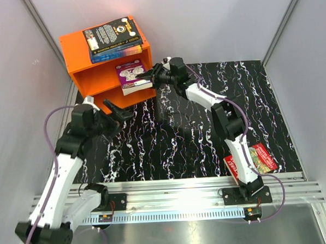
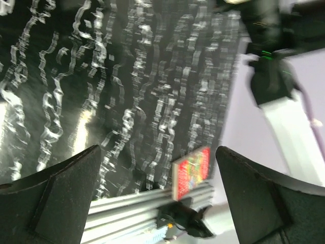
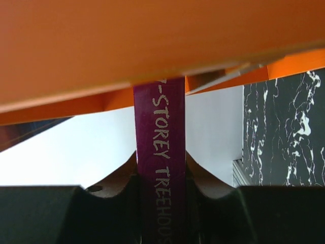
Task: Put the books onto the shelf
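Overhead and wrist views of a two-arm bench. The orange shelf (image 1: 103, 76) stands at the far left corner of the counter (image 1: 153, 150), its open front turned toward the arms. Two books lie stacked flat on its top board: the black book (image 1: 112, 33) uppermost, the blue book (image 1: 118, 52) beneath it with only its edge showing. The green-purple book (image 1: 132, 77) lies partly inside the shelf's open front, below the top board, its near end projecting outward; it occupies the upper of the two compartments. The right gripper (image 1: 152, 76), at the end of the outstretched right arm, is closed on this book's projecting end; the right wrist view shows both fingers (image 3: 213, 213) pressed against the purple spine, with an orange board of the shelf directly above. The left gripper (image 1: 120, 111) hangs over the counter just in front of the shelf's lower left corner, its jaws spread wide and holding nothing. The red book (image 1: 258, 158) lies flat at the counter's near right edge, just beside the metal rail (image 1: 177, 189) and partly hidden by the right arm, well apart from the shelf.
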You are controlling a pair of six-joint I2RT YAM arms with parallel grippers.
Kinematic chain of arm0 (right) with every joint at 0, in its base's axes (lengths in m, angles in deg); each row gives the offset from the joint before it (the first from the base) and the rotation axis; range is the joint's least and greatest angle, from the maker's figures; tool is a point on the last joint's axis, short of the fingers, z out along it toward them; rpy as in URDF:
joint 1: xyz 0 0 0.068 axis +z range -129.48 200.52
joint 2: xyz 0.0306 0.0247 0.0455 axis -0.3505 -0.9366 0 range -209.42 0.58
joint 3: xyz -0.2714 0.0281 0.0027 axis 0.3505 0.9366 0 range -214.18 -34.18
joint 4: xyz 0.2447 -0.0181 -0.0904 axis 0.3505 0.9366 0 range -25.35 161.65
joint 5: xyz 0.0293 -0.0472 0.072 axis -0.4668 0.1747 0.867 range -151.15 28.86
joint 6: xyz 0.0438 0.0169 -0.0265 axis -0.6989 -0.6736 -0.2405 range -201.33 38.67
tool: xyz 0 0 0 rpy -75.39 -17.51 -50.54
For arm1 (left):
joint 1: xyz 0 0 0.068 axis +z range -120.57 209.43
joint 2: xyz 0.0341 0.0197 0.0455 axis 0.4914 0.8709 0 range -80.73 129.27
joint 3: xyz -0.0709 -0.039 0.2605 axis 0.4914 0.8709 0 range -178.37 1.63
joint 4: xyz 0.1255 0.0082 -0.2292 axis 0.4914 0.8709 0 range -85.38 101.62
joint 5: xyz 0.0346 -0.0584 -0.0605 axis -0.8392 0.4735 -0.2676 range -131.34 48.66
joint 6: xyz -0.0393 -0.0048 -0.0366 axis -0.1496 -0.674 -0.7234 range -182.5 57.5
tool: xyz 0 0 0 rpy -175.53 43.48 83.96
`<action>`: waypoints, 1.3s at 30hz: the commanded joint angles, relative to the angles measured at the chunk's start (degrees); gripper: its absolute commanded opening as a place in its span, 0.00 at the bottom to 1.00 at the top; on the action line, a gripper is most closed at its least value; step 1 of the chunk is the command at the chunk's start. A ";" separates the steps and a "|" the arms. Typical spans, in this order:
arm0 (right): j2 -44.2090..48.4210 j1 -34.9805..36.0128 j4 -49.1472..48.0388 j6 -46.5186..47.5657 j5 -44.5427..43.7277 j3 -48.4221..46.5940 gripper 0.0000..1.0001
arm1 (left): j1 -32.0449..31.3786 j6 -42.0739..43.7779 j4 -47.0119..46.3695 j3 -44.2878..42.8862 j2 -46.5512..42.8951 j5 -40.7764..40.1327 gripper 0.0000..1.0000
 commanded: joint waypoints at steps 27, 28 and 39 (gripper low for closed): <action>-9.83 -5.02 1.15 -6.43 5.44 -17.33 0.29 | -5.64 12.12 1.99 -48.52 58.12 -22.78 0.84; -10.19 -5.02 0.54 -7.30 5.36 -18.38 0.29 | -5.99 12.29 2.43 -48.96 58.91 -23.57 0.83; -8.44 -5.11 -10.36 -14.78 4.65 -12.07 0.52 | -7.40 11.50 12.19 -60.56 67.17 -37.29 0.84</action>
